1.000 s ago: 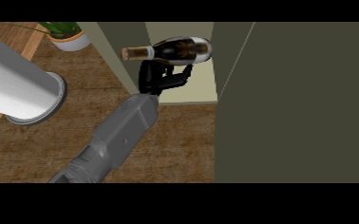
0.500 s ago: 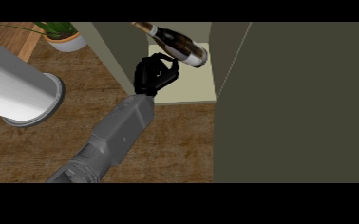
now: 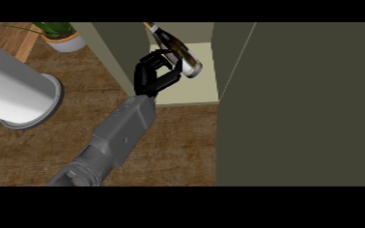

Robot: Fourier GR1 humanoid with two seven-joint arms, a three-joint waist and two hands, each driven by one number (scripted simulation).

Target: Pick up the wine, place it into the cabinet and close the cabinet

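The wine bottle [image 3: 178, 53], dark with a pale label, lies tilted inside the open cabinet. Its neck points up and to the left, and its base is low over the pale shelf [image 3: 191, 91]. My right hand [image 3: 152, 75] is just left of the bottle at the cabinet's mouth. Its fingers [image 3: 165, 70] are loosely curled and touch the bottle's side without closing round it. The right forearm runs down to the lower left. The cabinet door [image 3: 288, 106] stands open as a large olive panel on the right. My left hand does not show.
A thick grey cylinder [image 3: 25, 96] fills the left edge, close to the view. A potted plant [image 3: 63, 39] stands at the back left on the wooden counter [image 3: 178, 145]. The cabinet's left wall [image 3: 118, 48] stands right beside my hand.
The bottle has swung from lying sideways in my right hand to pointing neck-up deeper in the cabinet. The fingers have come off its body and the hand has drawn back a little.
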